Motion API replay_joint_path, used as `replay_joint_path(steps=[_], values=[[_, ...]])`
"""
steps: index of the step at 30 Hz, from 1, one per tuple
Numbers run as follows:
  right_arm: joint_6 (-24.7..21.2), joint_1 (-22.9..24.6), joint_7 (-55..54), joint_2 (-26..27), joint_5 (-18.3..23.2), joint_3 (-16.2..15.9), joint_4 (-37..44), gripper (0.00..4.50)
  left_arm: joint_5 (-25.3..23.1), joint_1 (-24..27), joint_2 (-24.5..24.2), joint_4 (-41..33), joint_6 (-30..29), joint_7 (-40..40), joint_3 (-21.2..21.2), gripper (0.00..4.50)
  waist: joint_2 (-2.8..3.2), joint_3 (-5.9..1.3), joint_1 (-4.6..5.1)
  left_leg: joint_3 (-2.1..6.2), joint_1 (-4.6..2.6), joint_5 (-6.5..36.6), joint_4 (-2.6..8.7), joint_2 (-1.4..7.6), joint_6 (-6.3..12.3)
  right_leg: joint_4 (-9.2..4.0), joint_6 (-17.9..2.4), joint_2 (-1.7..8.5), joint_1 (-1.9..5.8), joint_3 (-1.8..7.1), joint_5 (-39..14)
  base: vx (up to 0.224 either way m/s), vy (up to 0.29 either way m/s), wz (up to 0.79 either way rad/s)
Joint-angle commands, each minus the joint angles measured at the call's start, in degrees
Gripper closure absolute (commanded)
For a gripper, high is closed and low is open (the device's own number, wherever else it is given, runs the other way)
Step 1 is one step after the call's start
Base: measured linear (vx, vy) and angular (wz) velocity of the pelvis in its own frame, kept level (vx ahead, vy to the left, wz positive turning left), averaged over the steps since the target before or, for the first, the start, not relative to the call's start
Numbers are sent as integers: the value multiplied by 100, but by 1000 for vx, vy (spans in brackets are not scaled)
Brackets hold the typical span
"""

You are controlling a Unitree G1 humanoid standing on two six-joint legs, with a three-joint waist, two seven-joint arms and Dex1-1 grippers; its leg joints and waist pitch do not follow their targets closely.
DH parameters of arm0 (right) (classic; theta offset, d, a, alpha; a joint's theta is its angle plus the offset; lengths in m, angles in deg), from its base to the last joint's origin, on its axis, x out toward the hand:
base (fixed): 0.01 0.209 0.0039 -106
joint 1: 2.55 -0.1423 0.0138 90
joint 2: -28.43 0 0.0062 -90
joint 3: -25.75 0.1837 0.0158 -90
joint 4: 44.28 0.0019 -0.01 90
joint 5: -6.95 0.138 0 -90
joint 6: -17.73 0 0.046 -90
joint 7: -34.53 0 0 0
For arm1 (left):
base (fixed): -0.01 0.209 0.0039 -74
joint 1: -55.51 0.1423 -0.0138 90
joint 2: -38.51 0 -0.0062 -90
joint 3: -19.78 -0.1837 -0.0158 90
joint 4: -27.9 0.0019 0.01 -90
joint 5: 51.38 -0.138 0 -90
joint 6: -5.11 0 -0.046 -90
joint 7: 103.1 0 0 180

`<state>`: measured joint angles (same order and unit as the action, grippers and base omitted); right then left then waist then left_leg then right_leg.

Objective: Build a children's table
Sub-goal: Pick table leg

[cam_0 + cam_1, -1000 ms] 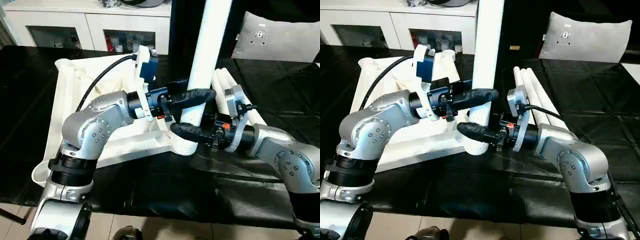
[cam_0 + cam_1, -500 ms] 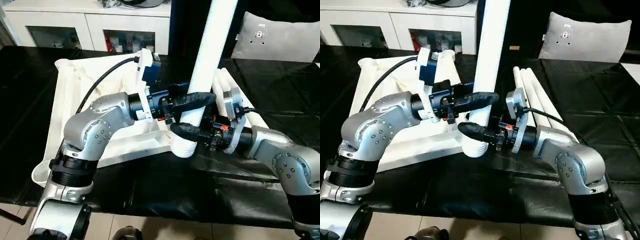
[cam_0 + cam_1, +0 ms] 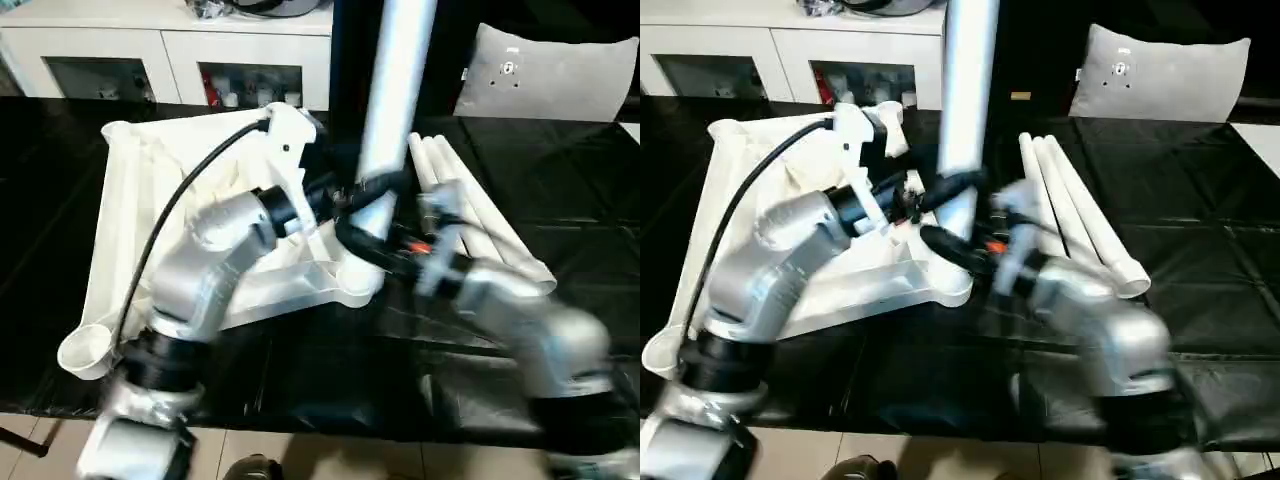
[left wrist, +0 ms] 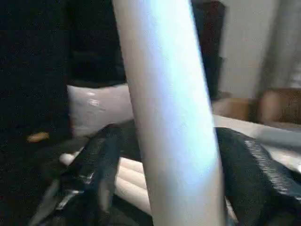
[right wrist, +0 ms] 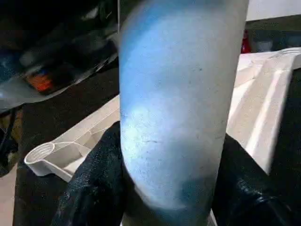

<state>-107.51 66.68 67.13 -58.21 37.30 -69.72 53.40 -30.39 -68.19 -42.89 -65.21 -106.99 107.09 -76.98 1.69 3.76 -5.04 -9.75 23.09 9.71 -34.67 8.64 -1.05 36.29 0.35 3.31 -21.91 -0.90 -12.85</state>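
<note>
**Both claws around an upright leg at the tabletop's corner socket**

The black worktop (image 3: 560, 190) carries the white tabletop (image 3: 130, 210), which lies upside down with its ribbed underside up and round sockets at its corners; one open socket (image 3: 85, 348) sits at the near left corner. Behind the worktop stands a white cabinet (image 3: 190, 50) with glass doors; small items show behind the glass, too blurred to name. No writing can be read anywhere. A flat white board (image 3: 545, 70) with a small fitting near its middle leans at the far right.

One long white leg (image 3: 395, 100) stands nearly upright, its lower end at the tabletop's near right corner socket; whether it is seated there cannot be told, since the claws cover the joint. Three more legs (image 3: 470, 205) lie side by side on the worktop, just right of the tabletop.

The left claw (image 3: 365, 192) reaches in from the left, its black fingers (image 4: 96, 160) standing on either side of the upright leg, apparently spread a little wider than the tube. The right claw (image 3: 360, 245) comes from the right, lower down, its fingers (image 5: 94, 179) pressed against both sides of the leg. A black cable (image 3: 175, 210) loops over the left forearm.
</note>
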Motion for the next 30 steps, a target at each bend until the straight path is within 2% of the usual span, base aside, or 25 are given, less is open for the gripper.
replay_joint_path(steps=[1,2,3,4,6,12,15,16,19,22,30], values=[[159,-121,-181,58,-101,4,-12,258,-150,46,53,-92,19,-298,105,98,-20,-454,9,143,-150,696,372,393,16,-374,-1322,441,234,184,86,0,0,0],[248,-153,-373,196,-197,2,-76,258,-260,106,203,-129,-50,-610,79,98,-39,-451,11,140,-159,730,374,396,-2,-383,-1299,437,225,185,41,0,0,0],[256,-155,-383,204,-205,0,-80,258,-270,111,214,-132,-54,-631,74,98,-28,-453,8,142,-165,756,375,401,-17,-381,-1308,445,224,185,18,0,0,0],[379,-181,-568,345,-362,-11,-159,258,-465,195,330,-145,43,-804,-64,123,-38,-443,14,136,-161,811,379,400,-29,-403,-1294,447,216,191,-89,0,0,0],[489,-222,-822,505,-543,5,-288,258,-781,248,483,-80,172,-1196,-155,131,-39,-439,9,140,-157,851,388,399,-53,-414,-1221,450,219,196,-201,0,0,0],[568,-307,-1022,616,-669,23,-464,259,-955,266,532,-59,305,-1236,-362,177,-57,-439,13,141,-148,824,390,383,-62,-418,-1103,444,215,202,-201,0,0,0],[621,-335,-1028,660,-758,4,-526,259,-1010,283,645,-69,299,-1357,-338,198,-47,-442,18,141,-147,818,386,384,-46,-417,-1094,441,210,201,-158,0,0,0],[627,-336,-1027,664,-770,2,-532,259,-1011,285,659,-68,301,-1364,-331,218,-52,-442,21,142,-145,816,387,388,-39,-414,-1107,443,209,198,-128,0,0,0],[644,-337,-1031,677,-795,-5,-549,259,-1006,286,697,-52,303,-1376,-315,223,-56,-438,20,137,-145,837,384,381,-35,-420,-1128,444,209,201,-175,0,0,0],[662,-341,-1040,691,-812,-20,-565,259,-942,289,732,-28,290,-1363,-297,251,-47,-442,18,137,-149,825,381,383,-16,-418,-1125,440,207,202,-132,0,0,0],[708,-341,-1016,672,-887,-22,-570,259,-923,258,776,37,269,-1371,-227,261,-38,-446,20,140,-148,809,380,382,-14,-413,-1131,437,212,199,-68,0,0,0]])
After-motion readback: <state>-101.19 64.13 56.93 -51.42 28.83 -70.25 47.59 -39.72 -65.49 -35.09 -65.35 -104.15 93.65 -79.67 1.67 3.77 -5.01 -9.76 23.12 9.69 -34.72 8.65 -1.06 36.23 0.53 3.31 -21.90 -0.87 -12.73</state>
